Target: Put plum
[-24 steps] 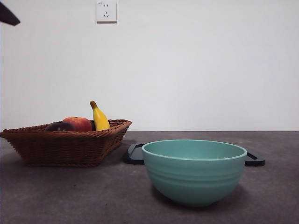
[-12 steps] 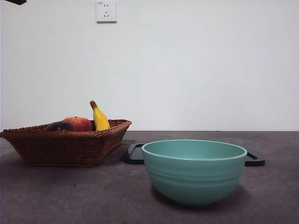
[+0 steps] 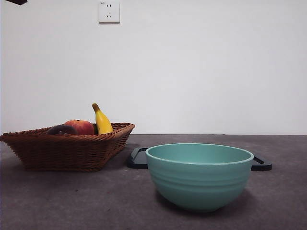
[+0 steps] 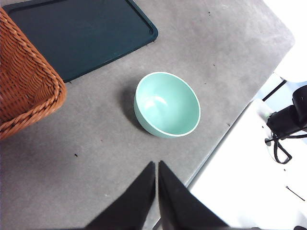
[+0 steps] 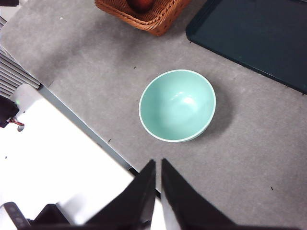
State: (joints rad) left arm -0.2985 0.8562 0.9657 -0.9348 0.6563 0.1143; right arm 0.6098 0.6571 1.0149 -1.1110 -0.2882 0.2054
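The plum (image 3: 61,129), dark maroon and glossy, lies in the woven basket (image 3: 67,151) at the left, only its top showing over the rim. My left gripper (image 4: 157,164) hangs high over the table's edge, shut and holding nothing, well away from the basket (image 4: 26,86). High on the other side, my right gripper (image 5: 158,162) is also shut with nothing in it. A dark red fruit (image 5: 140,4) shows in the basket (image 5: 153,17) in the right wrist view; I cannot tell which fruit it is.
A red-orange fruit (image 3: 81,127) and a yellow banana (image 3: 102,120) share the basket. A teal bowl (image 3: 199,175) stands near the front, also seen as bowl (image 4: 167,104) and bowl (image 5: 177,105). A dark tray (image 3: 138,158) lies behind it. One arm's black tip (image 3: 16,2) shows top left.
The black arm tip at the top left corner has risen and now barely shows. The fruit, basket and bowl have not moved.
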